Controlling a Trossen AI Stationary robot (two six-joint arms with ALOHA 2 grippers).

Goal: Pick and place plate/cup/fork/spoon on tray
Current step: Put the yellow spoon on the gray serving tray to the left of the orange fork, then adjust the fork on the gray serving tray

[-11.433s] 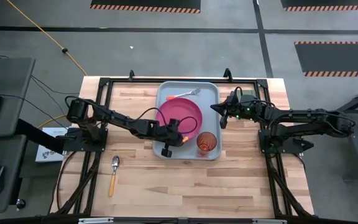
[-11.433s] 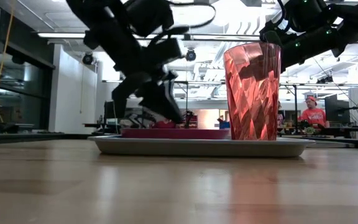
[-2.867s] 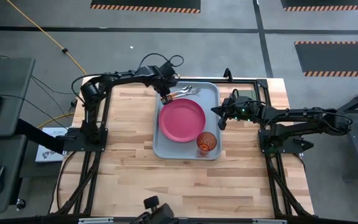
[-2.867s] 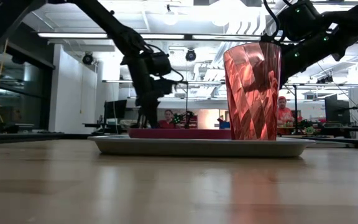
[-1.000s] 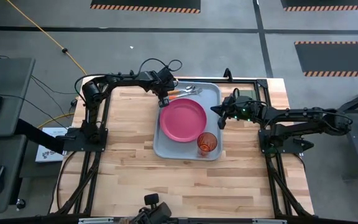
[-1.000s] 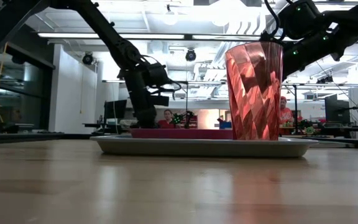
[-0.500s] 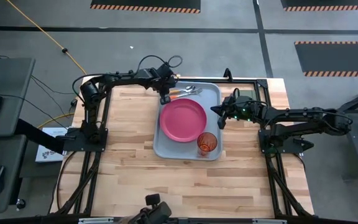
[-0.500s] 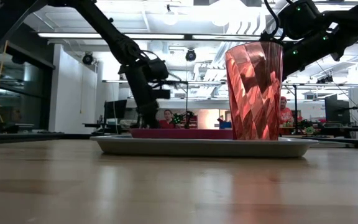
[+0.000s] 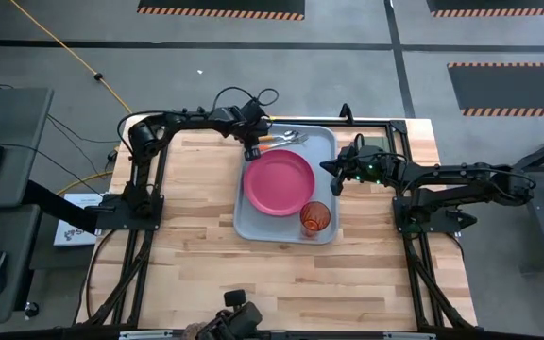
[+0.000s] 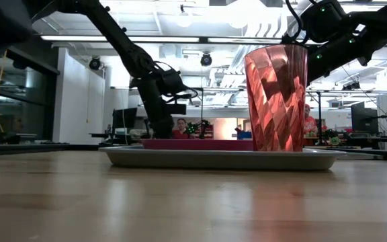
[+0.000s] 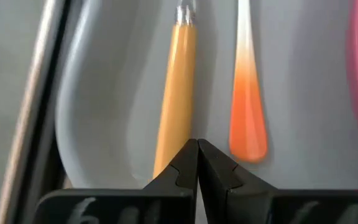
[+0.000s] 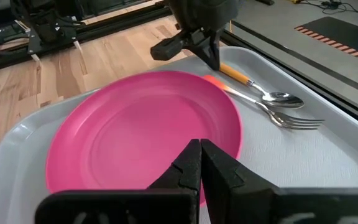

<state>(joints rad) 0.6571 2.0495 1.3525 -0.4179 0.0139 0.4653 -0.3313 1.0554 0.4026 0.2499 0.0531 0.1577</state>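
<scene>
All four items are sitting on the grey-blue tray (image 9: 249, 223), which sits toward the far middle of the wooden table (image 9: 206, 255). Pink plate (image 9: 278, 182) is in the tray's centre, red-orange cup (image 9: 314, 218) upright at the near right corner, just beside the plate's rim.

Spoon (image 12: 252, 86) w/ the orange-yellow handle and fork (image 12: 272, 113) w/ the red-orange handle lie side by side along the tray's far edge, close together, bowl and tines pointing toward the right arm's side. Fork is the one nearer the plate, handle end right at the plate's rim.

Left tool (image 9: 250, 149) is over the far left corner of the tray, right above the handle ends. In the left wrist view its fingers (image 11: 185, 165) are pressed together w/ nothing between them, tips just above the spoon handle (image 11: 174, 99), fork handle (image 11: 247, 112) beside it.

Right tool (image 9: 336, 179) hangs off the tray's right edge, above the table, fingers (image 12: 188, 165) also closed up and empty, pointed at the plate.
</scene>
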